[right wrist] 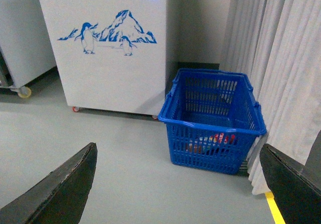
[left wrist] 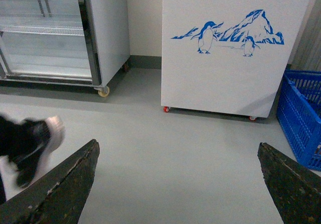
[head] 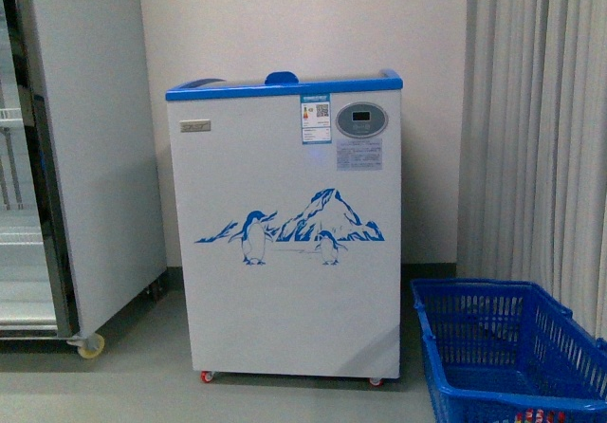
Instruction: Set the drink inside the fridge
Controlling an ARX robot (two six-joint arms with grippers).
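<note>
Fridge ahead, drink down in the basket.

In the front view I saw the fridge [head: 285, 281] against the wall, with a blue basket [head: 493, 347] on the floor just beside it. In the left wrist view the left gripper [left wrist: 175, 184] held its fingers wide apart, empty, above the grey floor. In the right wrist view the right gripper [right wrist: 178, 184] was also spread and empty. The drink [right wrist: 215, 138] showed only as a red patch through the basket's mesh.

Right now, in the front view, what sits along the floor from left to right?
Upright cooler → fridge → blue basket.
</note>
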